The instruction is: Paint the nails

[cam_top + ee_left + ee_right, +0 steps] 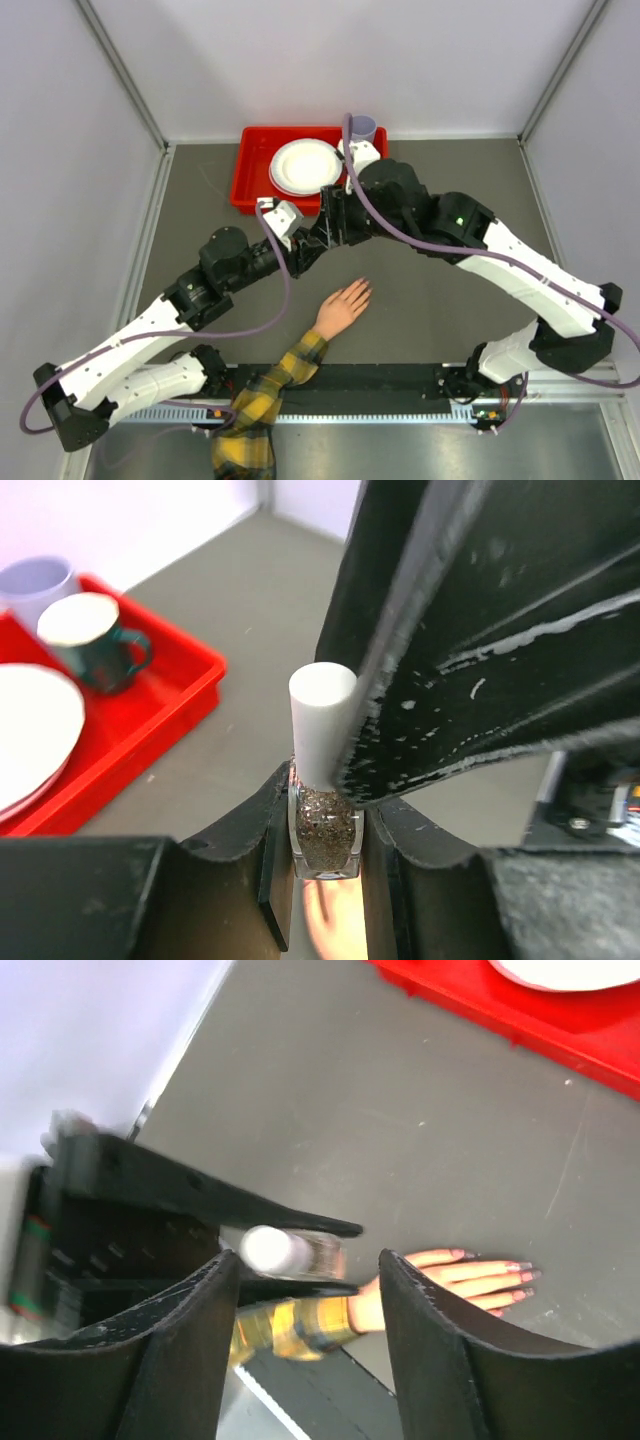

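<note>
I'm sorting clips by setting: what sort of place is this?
Probably a robotics lab test cell, not a salon: plain white enclosure walls, a grey table with two robot arms bolted at its near edge, and a mannequin hand in a plaid sleeve standing in for a person.

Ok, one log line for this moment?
left tool: shut on polish bottle | right tool: open at white cap | mannequin hand: on table, untouched

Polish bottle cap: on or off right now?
On. Left wrist view shows the white cap seated on the bottle, upright in the left gripper. Loosened or tight: cannot tell.
</note>
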You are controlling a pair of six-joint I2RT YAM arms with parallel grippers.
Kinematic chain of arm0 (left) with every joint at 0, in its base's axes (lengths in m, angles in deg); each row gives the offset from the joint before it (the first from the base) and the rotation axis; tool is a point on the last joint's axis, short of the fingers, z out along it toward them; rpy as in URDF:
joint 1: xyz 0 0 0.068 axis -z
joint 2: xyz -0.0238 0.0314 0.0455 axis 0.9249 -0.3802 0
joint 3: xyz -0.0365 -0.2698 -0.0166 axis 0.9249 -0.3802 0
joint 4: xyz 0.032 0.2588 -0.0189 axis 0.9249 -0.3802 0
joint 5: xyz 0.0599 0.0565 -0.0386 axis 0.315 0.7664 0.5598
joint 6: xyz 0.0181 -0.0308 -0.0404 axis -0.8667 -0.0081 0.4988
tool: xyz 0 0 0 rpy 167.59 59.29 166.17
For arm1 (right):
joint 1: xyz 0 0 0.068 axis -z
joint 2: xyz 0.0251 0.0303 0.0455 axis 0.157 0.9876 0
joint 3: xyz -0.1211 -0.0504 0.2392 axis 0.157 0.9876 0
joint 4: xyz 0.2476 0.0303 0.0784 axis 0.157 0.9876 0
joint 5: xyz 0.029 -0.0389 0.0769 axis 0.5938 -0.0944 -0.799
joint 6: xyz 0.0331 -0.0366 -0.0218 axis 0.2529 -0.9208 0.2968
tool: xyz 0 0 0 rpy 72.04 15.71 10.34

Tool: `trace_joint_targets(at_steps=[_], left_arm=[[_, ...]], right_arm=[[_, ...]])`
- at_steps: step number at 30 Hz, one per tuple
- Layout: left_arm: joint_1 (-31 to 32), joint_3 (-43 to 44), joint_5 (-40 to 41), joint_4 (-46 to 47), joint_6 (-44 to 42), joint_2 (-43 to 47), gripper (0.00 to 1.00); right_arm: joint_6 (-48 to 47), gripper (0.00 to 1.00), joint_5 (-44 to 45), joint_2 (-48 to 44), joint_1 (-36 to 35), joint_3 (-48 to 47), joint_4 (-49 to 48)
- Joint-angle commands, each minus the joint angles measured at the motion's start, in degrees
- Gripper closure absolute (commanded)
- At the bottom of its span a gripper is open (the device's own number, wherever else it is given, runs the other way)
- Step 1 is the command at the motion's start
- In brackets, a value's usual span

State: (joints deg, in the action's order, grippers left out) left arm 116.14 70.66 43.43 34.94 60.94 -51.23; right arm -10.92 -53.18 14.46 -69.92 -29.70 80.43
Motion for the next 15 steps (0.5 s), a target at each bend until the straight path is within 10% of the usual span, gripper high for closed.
trace_joint_targets(at_steps=[1, 6, 15], left_arm=[[0.2, 0.4, 6.7, 4.2, -1.7, -1.3, 1.00], [0.2, -0.2, 6.9, 5.6, -1.2, -1.6, 1.00], [0.2, 0.4, 6.7, 3.8, -0.4, -1.9, 1.00]], right_arm=[[4.6, 0.47, 10.3, 4.7, -2.3, -9.2, 8.1], [4.0, 0.66, 11.7, 8.2, -4.0, -11.5, 8.6], [1.3, 0.69, 13.9, 10.2, -4.4, -12.7, 9.6]])
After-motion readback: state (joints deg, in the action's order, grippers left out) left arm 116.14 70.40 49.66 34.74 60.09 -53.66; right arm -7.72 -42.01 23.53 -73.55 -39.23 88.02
